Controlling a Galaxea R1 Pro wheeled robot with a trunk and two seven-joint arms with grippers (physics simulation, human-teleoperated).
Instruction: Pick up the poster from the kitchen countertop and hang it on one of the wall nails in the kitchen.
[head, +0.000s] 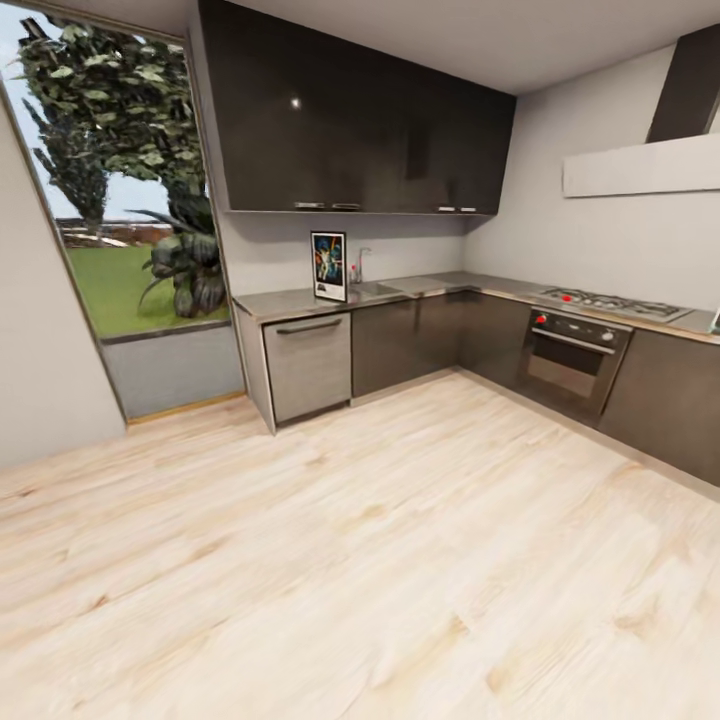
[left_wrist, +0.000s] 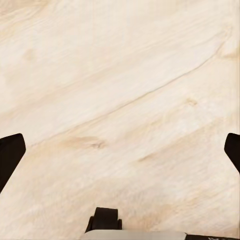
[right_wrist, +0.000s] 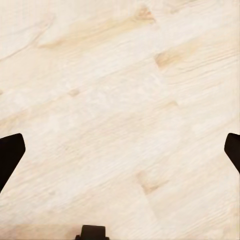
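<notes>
- The poster (head: 328, 266) stands upright on the countertop (head: 290, 301), near its front edge just beside the tap (head: 358, 264), seen from the head camera across a wide stretch of pale wood floor (head: 330, 560).
- From the tap, the poster is on the window (head: 115, 190) side, above a steel-fronted dishwasher (head: 309, 365); dark wall cabinets (head: 360, 130) hang overhead.
- Past the tap the countertop turns the corner and runs on to a hob (head: 612, 302) and oven (head: 572, 362).
- No wall nail can be made out; if any is there, it is too small to tell.
- Left gripper (left_wrist: 120, 150): its two dark fingertips (left_wrist: 10, 157) sit at opposite edges of the wrist picture, spread wide, with nothing but floor between them.
- Right gripper (right_wrist: 120, 150): the same wide spread, fingertips (right_wrist: 10, 157) far apart over bare boards, holding nothing.
- The robot appears to be well apart from the poster, so the approach looks like the step in hand and the task barely begun.
- Risk, as a judgement: the poster stands with nothing behind it, so a clumsy reach could tip it flat or knock it toward the sink by the tap.
- The thin frame gives little to pinch; a grip off-centre may let it swing or slip.
- The cabinets above leave a cramped gap, where an arm could strike a door.
- Driving in too close could bump the base into the dishwasher front.
</notes>
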